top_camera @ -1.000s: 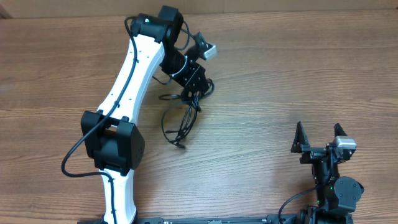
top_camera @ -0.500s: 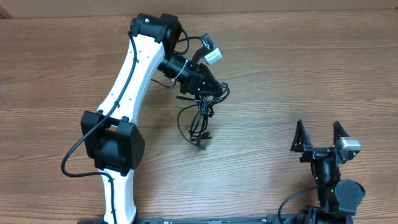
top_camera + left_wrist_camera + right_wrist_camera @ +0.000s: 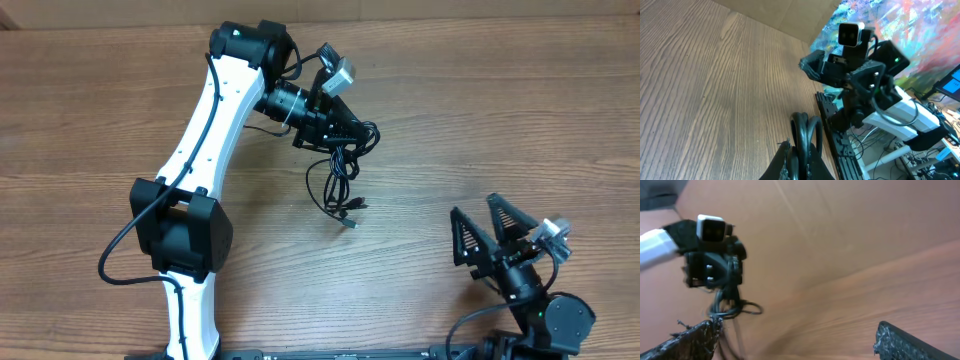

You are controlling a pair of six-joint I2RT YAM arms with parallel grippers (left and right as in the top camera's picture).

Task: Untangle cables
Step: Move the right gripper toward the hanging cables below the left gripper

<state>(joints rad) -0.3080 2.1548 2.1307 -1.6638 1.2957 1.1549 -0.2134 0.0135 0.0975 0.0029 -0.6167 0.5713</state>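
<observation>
Black cables (image 3: 338, 185) hang as 1 tangled bundle over the middle of the table (image 3: 520, 120), long axis running from the left gripper (image 3: 348, 138), pinched on its top, toward the near edge. The right gripper (image 3: 483, 232) is spread wide by the near right corner.

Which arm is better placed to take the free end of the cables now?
Probably right: the right gripper is open, empty and faces the cables, while the left gripper is shut on them.
</observation>
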